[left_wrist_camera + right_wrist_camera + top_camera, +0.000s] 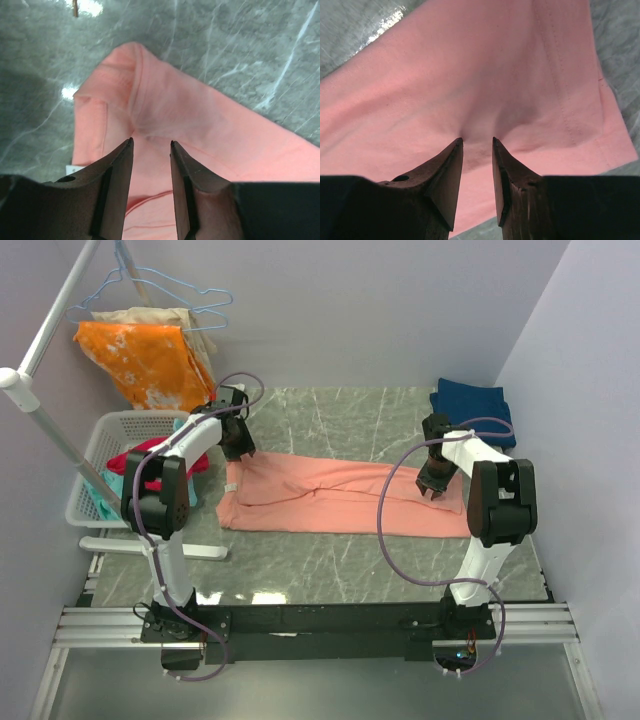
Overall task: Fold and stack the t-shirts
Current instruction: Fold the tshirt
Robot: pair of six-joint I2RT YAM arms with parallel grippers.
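Observation:
The salmon-pink t-shirt lies as a long folded strip across the middle of the table. My left gripper is above its far left corner; in the left wrist view the jaws stand narrowly apart with the pink cloth below them. My right gripper is down on the shirt's right end; in the right wrist view creases in the cloth run into the narrow gap between the tips. The dark navy t-shirt lies folded at the back right.
A white basket at the left edge holds the magenta-red garment. The orange white-blotched cloth hangs on a rack at the back left. Grey marble table shows in front of the shirt.

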